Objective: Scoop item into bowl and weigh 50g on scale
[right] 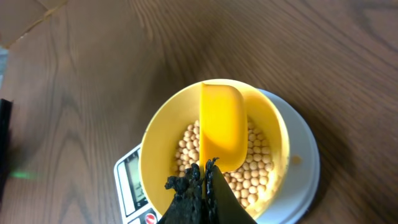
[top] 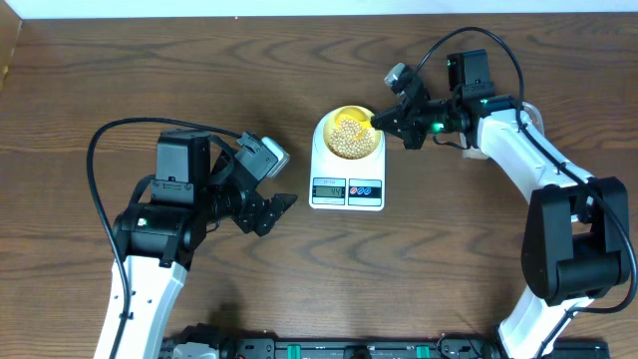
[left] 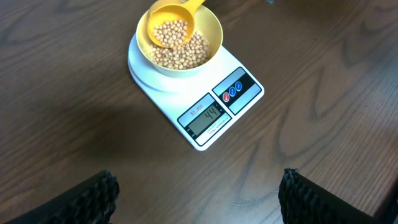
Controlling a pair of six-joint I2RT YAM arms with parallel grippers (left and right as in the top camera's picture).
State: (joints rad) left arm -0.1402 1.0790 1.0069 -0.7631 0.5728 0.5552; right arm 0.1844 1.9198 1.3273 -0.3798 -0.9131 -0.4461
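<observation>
**inspection: scoop over bowl, bowl on scale**

we find the scale [top: 347, 199] flat on the wooden tabletop [top: 150, 60], near its middle. its display [left: 205, 118] faces the robot and, in the left wrist view, shows the digits 44. three round buttons [left: 235, 91], one red and two blue, sit just beside the display on the same edge.

the bowl [left: 177, 70] stands upright on the scale's round top and covers most of it. the beans [left: 186, 53] lie in a heap inside the bowl and fill its floor. we see none on the tabletop.

the right pincer [top: 384, 122] is clenched on the handle of a bright yellow scoop [right: 222, 124], its fingers [right: 186, 183] pressed together with the handle hidden between them. the scoop head is within the bowl's rim, on the side away from the display. in the left wrist view the scoop carries a small load of beans. we cannot tell whether it touches the heap below.

the left pincer [left: 199, 199] is released and empty, with its two dark fingers standing wide apart. it is over bare tabletop to the left of the scale and nearer the robot, well apart from the scale and bowl, and touches nothing.
</observation>
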